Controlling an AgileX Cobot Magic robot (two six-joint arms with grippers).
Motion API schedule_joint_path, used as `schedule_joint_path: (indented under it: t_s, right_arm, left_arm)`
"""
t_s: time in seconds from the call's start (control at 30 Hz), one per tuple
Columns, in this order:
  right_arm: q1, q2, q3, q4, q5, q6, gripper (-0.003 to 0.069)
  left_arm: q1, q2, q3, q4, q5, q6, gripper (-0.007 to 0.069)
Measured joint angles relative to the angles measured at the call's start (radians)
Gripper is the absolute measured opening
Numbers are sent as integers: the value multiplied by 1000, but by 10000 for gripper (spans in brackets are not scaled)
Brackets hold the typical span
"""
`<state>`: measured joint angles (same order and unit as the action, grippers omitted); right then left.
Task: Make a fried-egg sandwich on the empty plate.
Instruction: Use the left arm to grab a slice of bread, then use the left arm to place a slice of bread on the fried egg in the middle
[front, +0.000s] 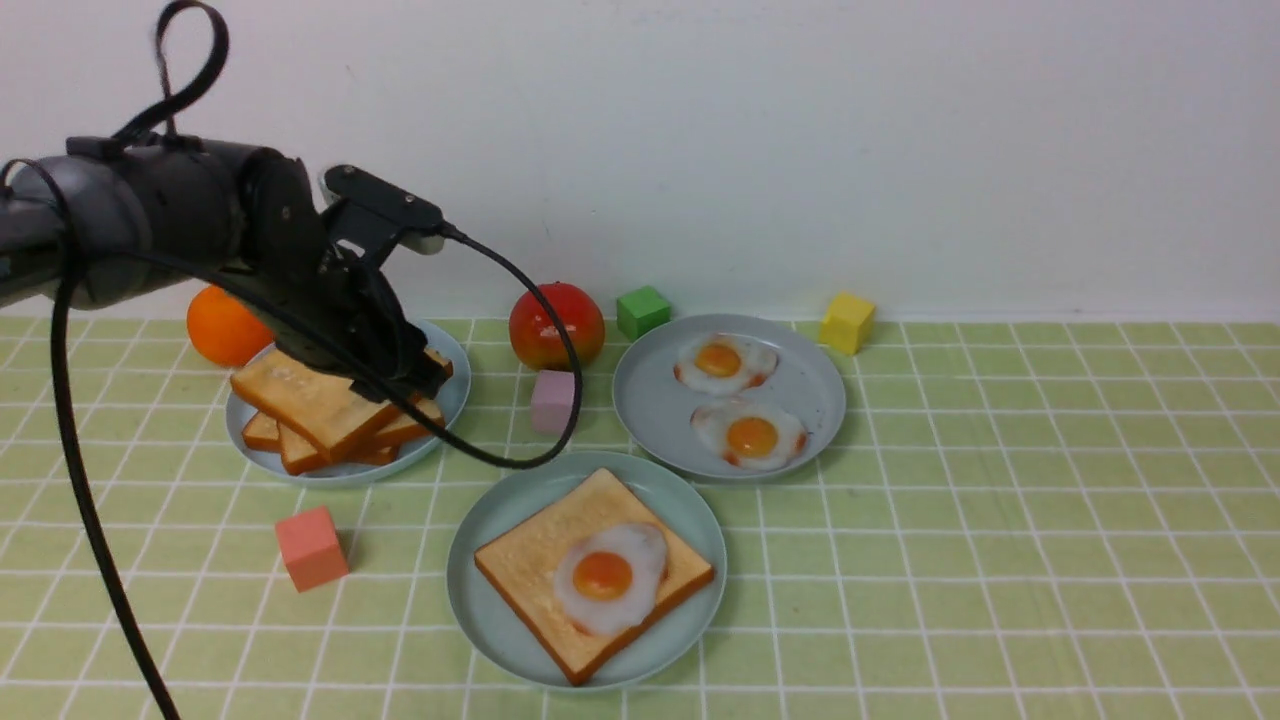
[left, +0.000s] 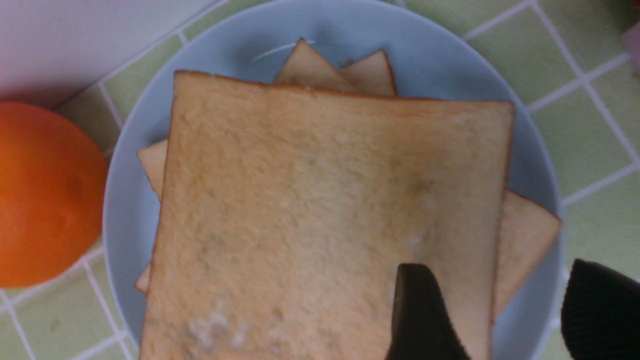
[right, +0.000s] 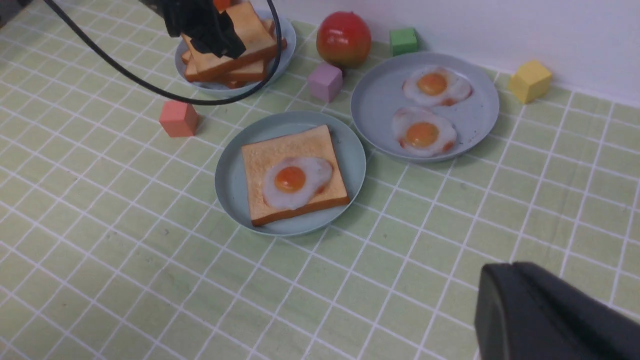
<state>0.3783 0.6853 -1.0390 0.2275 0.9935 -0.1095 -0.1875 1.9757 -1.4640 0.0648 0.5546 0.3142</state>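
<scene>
L hand (left: 500, 280) spread wide, astride top toast (left: 320, 215) edge

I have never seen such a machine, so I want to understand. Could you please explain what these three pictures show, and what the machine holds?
This is a robot with two arms, each ending in a grasping tool. The front picture looks forward from between the arms; the other two come from cameras on the wrists. On the tiled table, the mint plate carries one toast slice with a fried egg on top. A second plate has two more eggs; a third plate holds a toast stack. An orange, a red fruit and coloured blocks lie around. The left tool hangs open over the stack and holds nothing. The right tool, only partly seen, is shut, with nothing visible in it.
</scene>
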Motion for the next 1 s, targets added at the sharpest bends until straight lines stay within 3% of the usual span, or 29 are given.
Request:
schedule_joint_path:
  t_s: [0.3,0.4,0.5,0.73,0.87,1.0]
  right_arm:
    - [0,29,0,44,-1,0,6]
    - [0,29,0,46,-1,0,6]
    - [0,29,0,46,3,0,6]
    - [0,29,0,63,13,0,11]
    - [0,29,0,69,24,0,14]
    - [0,29,0,72,33,0,14]
  left_arm:
    - [0,84,-9,97,-92,-4,426]
    - [0,94,-13,108,-95,-11,391]
    - [0,96,-17,105,-80,-29,284]
    - [-1,61,-20,92,-36,-37,234]
    - [-15,-23,-12,89,27,-60,94]
    - [-89,-141,-1,88,100,-105,84]
